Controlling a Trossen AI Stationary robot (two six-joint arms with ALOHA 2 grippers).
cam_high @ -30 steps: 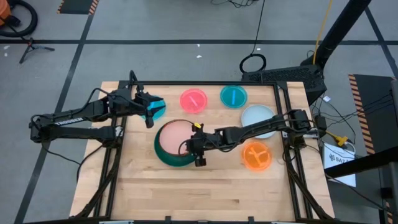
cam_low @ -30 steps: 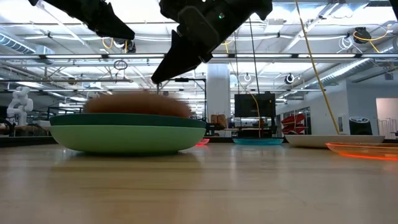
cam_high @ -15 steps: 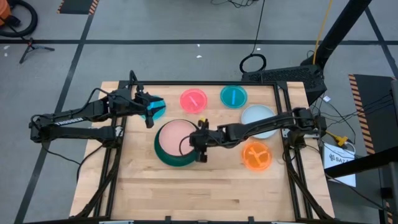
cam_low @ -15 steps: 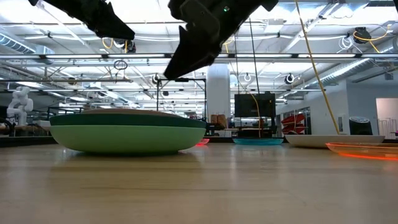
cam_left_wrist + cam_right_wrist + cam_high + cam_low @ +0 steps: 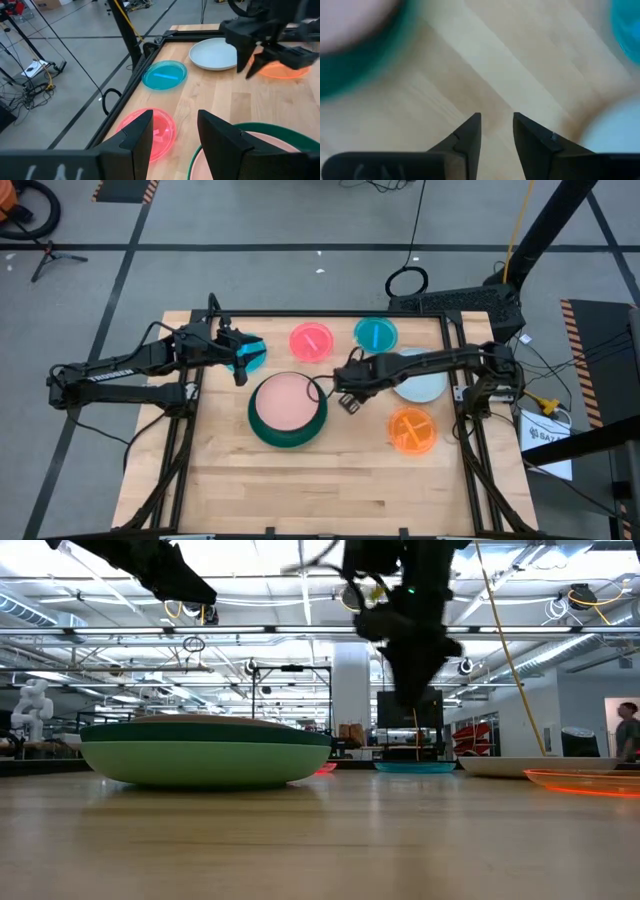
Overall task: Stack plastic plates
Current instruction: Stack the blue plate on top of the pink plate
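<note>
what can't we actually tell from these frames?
- High view: plates under the pale pink plate in the stack; only a dark green rim shows.
- Low view: right gripper is a dark silhouette, so its finger gap is unreadable.
- Right wrist view: motion blur smears the plate edges beyond the right gripper.

One camera hangs above me and looks straight down on the whole wooden table (image 5: 300, 480), with my left arm on the picture's left. Another sits at table-top height, facing level across the boards into the room behind. My left wrist camera looks forward over the table's far edge to the floor beyond. My right wrist camera points down, from well above the wood. All four share the stack topped by the pale pink plate (image 5: 288, 401).
</note>
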